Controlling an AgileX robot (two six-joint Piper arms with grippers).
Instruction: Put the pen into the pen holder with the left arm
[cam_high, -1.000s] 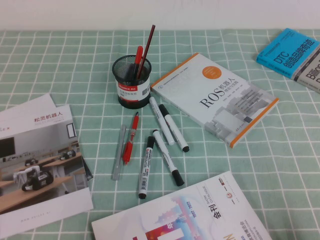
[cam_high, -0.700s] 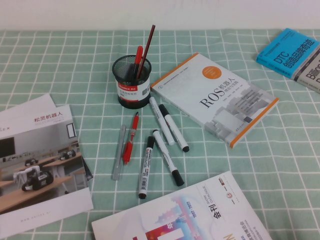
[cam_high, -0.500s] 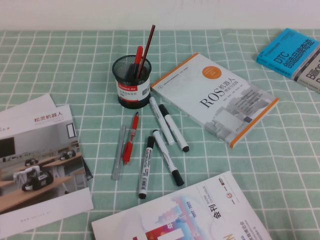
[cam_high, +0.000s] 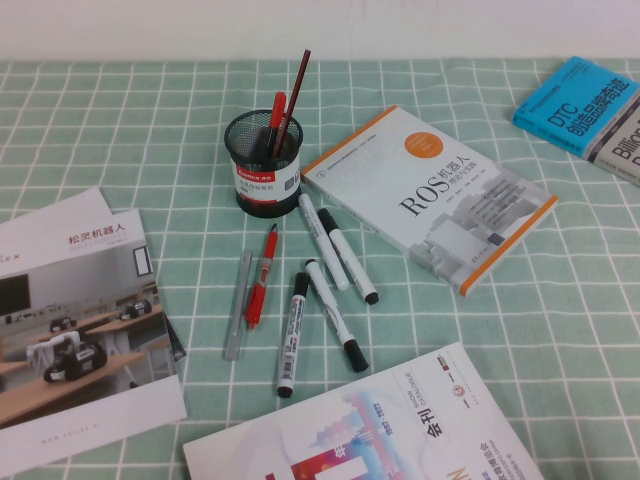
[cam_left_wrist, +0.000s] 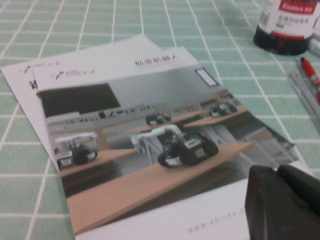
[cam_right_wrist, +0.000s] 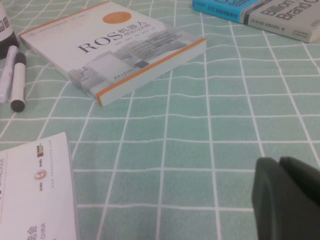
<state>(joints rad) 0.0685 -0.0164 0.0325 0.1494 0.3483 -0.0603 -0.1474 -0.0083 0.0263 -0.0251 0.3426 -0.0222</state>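
The grey semi-transparent pen lies on the green checked cloth, just left of a red pen. The black mesh pen holder stands behind them and holds a red pen and a dark pencil. Neither arm shows in the high view. In the left wrist view my left gripper is shut and empty above a brochure; the pen holder's base and the grey pen lie far from it. My right gripper is shut and empty over bare cloth.
Several white black-capped markers lie right of the pens. A white ROS book sits right of the holder, a blue book at the far right, a brochure at the left and a magazine at the front.
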